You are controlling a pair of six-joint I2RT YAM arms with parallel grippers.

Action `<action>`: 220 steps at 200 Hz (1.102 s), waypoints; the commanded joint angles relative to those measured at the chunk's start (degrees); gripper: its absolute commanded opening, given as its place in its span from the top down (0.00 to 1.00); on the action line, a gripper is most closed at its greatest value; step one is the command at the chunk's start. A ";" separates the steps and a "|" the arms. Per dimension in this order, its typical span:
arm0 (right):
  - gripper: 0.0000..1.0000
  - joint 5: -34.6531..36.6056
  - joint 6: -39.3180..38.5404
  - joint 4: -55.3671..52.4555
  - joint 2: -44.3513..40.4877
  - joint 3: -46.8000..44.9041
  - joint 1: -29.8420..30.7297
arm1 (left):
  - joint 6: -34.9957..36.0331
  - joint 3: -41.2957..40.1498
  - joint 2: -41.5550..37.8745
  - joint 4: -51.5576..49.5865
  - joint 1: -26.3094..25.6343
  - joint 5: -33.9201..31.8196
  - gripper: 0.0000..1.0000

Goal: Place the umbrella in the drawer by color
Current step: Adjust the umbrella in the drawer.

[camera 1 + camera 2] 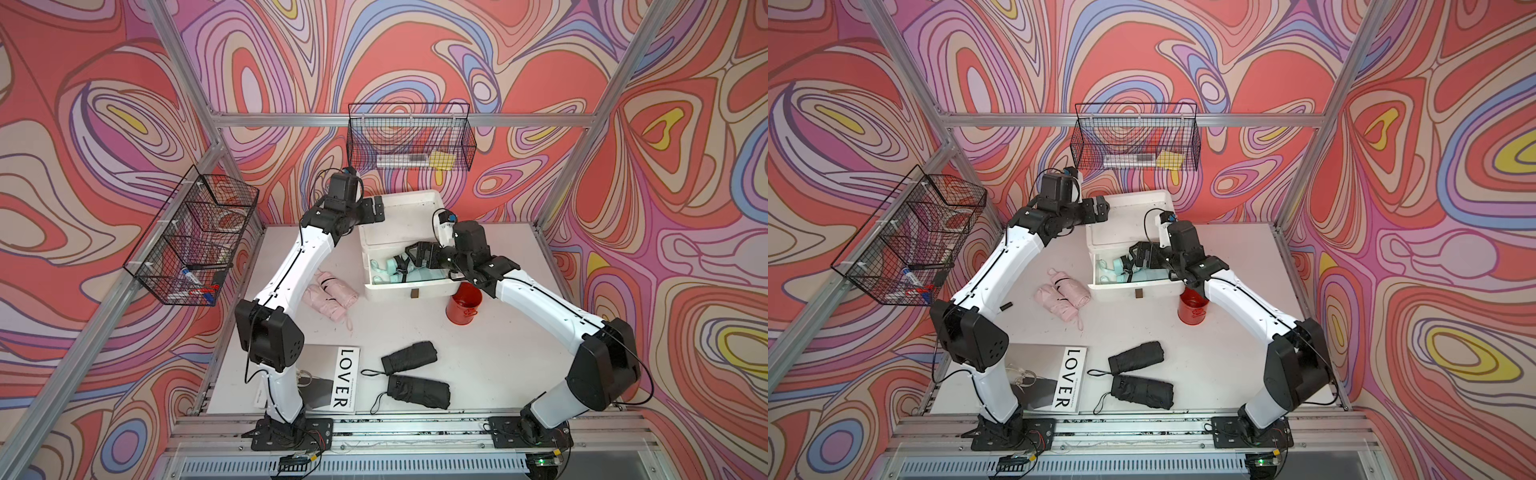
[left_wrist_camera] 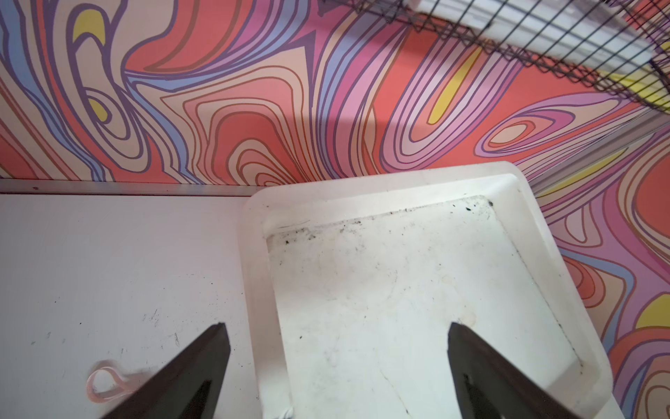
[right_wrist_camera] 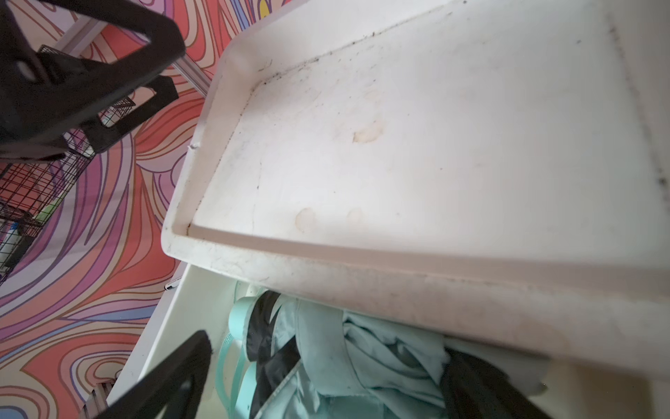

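The white drawer unit (image 1: 409,210) stands at the back of the table with its top drawer (image 1: 407,289) pulled open. Mint-green folded umbrellas (image 1: 422,275) (image 1: 1144,275) lie inside it. My right gripper (image 1: 417,258) (image 3: 326,348) hangs open over the drawer, its fingers on either side of a mint umbrella (image 3: 380,348) without squeezing it. My left gripper (image 1: 376,210) (image 2: 337,326) is open and empty above the left rim of the unit's top (image 2: 253,275). Two pink umbrellas (image 1: 330,295) (image 1: 1063,297) and two black umbrellas (image 1: 409,357) (image 1: 417,390) lie on the table.
A red bucket (image 1: 463,307) stands just right of the open drawer, beside my right forearm. A book marked LOVER (image 1: 345,380) lies front left. Wire baskets hang on the left wall (image 1: 195,237) and the back wall (image 1: 409,139). A pink strap loop (image 2: 105,381) lies by my left finger.
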 commanded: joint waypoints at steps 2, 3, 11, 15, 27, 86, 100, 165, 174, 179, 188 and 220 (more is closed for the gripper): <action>0.02 -1.37 -3.19 -2.72 -1.23 1.89 0.07 | -0.46 1.84 1.19 0.41 0.24 0.36 0.01; 0.02 -1.33 -3.25 -2.98 -1.29 2.01 0.05 | -0.46 1.84 1.29 0.41 0.24 0.35 0.01; 0.02 -0.43 -3.93 -5.45 -1.52 3.27 0.02 | -0.54 2.01 1.47 0.34 0.24 0.16 0.01; 0.02 -0.08 -4.28 -6.62 -1.63 3.92 0.03 | -0.59 2.10 1.61 0.27 0.24 0.07 0.01; 0.02 1.31 -4.89 -9.15 -2.32 4.92 0.13 | -0.74 2.36 1.97 0.08 0.25 0.11 0.01; 0.02 -0.33 4.17 -2.52 1.25 3.03 1.00 | -1.25 4.81 3.04 -2.13 0.24 -1.46 0.01; 0.02 -0.75 6.17 -0.21 2.58 1.59 1.42 | -1.31 4.92 2.99 -2.70 0.24 -1.17 0.01; 0.02 4.28 5.76 0.08 6.78 5.37 6.81 | -2.65 7.97 5.46 -5.17 0.24 0.55 0.01; 0.02 5.30 5.18 -0.32 5.41 5.06 6.83 | -2.65 8.79 6.06 -5.89 0.24 0.36 0.01; 0.02 6.02 4.89 -0.83 4.40 4.85 6.80 | -2.62 9.10 6.26 -6.31 0.24 -0.06 0.01; 0.02 6.85 3.78 -2.02 2.60 4.52 7.02 | -2.49 9.48 6.66 -6.91 0.24 -1.00 0.01; 0.02 17.23 -3.53 -10.67 -3.46 3.92 12.24 | -0.96 10.41 7.86 -8.48 0.24 -5.35 0.08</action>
